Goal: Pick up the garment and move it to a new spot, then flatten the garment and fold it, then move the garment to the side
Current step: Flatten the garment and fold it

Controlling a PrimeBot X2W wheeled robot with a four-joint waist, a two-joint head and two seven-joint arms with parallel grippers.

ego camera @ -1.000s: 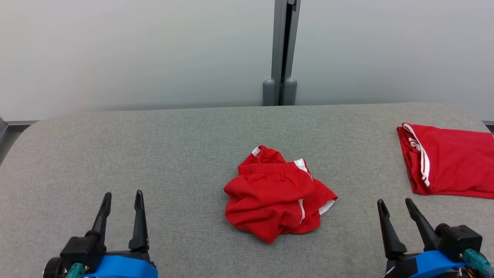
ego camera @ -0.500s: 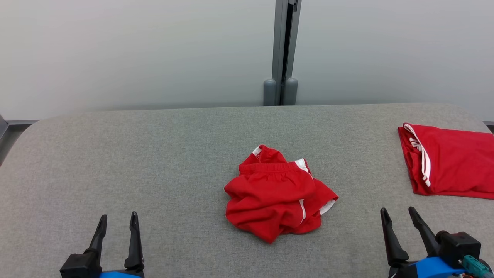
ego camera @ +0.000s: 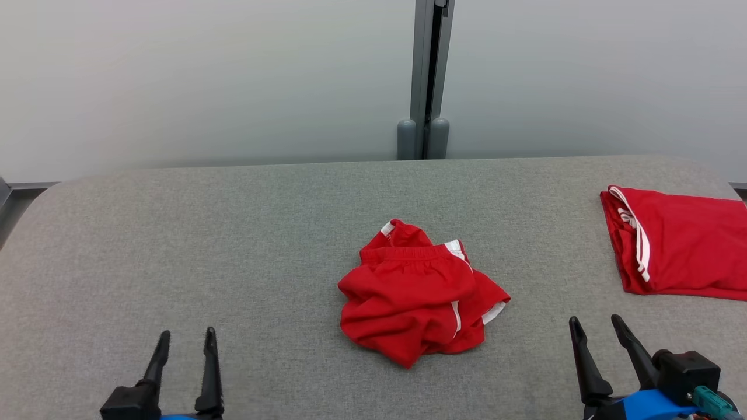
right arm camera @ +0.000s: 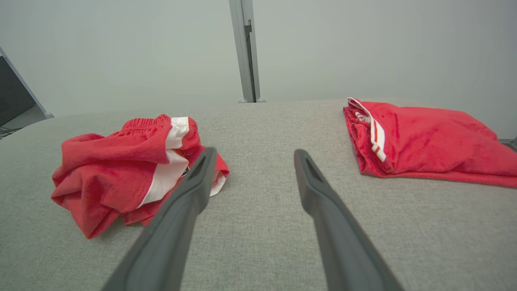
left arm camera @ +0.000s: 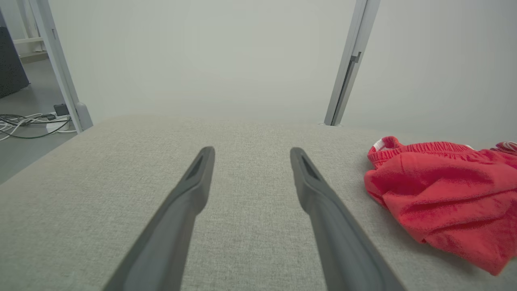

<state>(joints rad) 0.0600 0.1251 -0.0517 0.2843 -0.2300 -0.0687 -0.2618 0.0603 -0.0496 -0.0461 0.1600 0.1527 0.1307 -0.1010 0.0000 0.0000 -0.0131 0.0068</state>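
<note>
My left hand (ego camera: 187, 331) is at the near left of the grey cloth-covered counter (ego camera: 233, 221). Its two long dark fingers are spread apart with nothing between them. My right hand (ego camera: 595, 319) is at the near right, fingers likewise spread and empty.

The crumpled red fabric shorts with white side stripes (ego camera: 417, 297) lie in a heap at the middle of the counter. They are between my two hands and a little farther out, touching neither. The gathered elastic waistband is on the far side of the heap, and a bit of white shows at its right edge. In my left wrist view the heap lies to the right of my fingers. In my right wrist view it lies to the left, partly behind my left finger.

A folded red garment with white stripes (ego camera: 683, 251) rests flat at the far right of the counter, well apart from the heap. Beyond the counter is a pale wall with a grey metal post (ego camera: 430, 76).
</note>
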